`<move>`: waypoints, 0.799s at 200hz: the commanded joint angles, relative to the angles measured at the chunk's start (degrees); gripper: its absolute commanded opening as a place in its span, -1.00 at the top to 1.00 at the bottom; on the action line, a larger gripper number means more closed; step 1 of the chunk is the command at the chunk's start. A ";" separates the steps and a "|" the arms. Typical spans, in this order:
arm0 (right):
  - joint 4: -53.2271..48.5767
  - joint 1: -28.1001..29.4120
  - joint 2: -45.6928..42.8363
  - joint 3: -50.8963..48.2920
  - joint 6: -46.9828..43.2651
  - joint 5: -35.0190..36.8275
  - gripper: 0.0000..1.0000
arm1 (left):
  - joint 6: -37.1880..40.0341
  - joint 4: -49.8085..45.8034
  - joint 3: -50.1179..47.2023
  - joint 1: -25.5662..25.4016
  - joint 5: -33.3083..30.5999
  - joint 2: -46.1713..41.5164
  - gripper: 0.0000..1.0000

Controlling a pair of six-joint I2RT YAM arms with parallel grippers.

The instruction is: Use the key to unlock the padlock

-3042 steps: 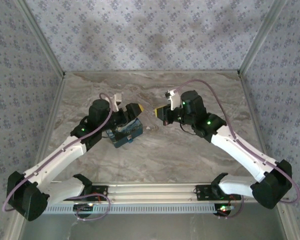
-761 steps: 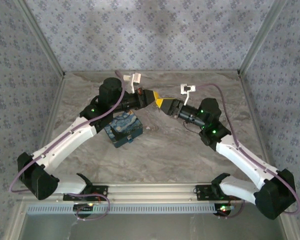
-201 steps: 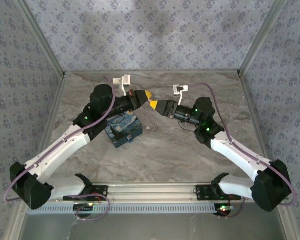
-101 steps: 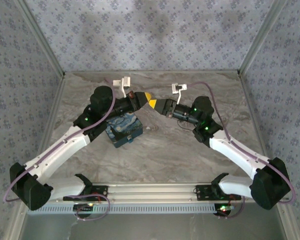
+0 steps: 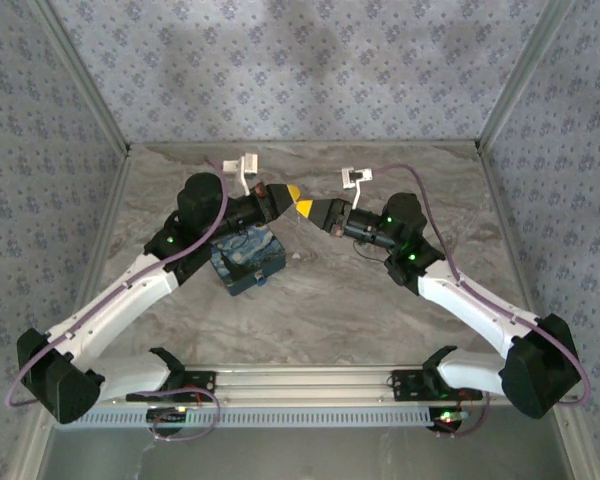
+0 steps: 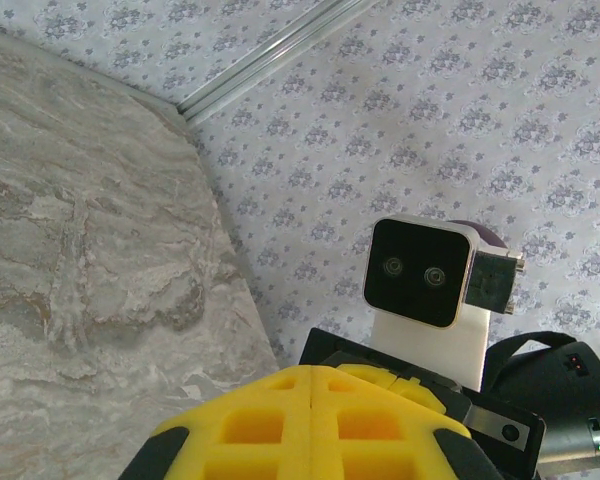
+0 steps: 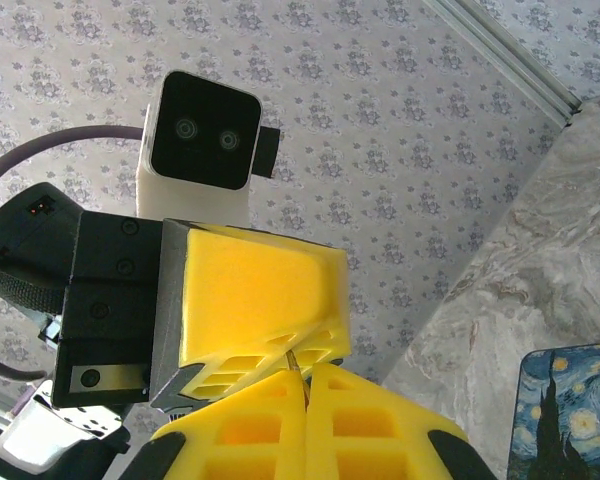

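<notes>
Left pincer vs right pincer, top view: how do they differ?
The left pincer points right, the right pincer points left. The left pincer's tip sits slightly farther back than the right pincer's. The left pincer's arm overlaps the starry blue box; the right pincer's arm is over the marble table. Shared: both shut, yellow-tipped, tips nearly touching.

R hand (image 5: pixel 308 208) now closed

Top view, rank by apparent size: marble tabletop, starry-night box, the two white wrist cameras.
1. marble tabletop
2. starry-night box
3. left wrist camera and right wrist camera: they look alike, so no ranking between them.
</notes>
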 commanded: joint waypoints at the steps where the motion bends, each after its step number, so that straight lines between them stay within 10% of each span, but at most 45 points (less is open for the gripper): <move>1: -0.59 0.42 -0.28 1.76 -1.90 0.49 1.00 | 0.44 0.46 0.04 0.22 -0.34 -1.74 1.00; 16: -3.57 -0.04 -1.14 1.55 -3.85 1.98 1.00 | 0.61 -2.19 0.10 0.85 -1.27 -2.21 0.44; 55: -13.25 -4.39 -1.10 1.95 -8.92 4.15 1.00 | 0.85 -13.44 -3.85 4.09 -7.68 -7.88 -0.26; 110: -31.93 -3.13 7.92 9.24 -26.48 11.36 1.00 | -0.21 -36.52 -13.29 9.30 -23.76 -17.25 -0.70; 160: -35.69 -0.72 20.93 14.54 -31.64 18.14 1.00 | -5.18 -33.39 -26.02 14.80 -26.22 -18.66 -0.83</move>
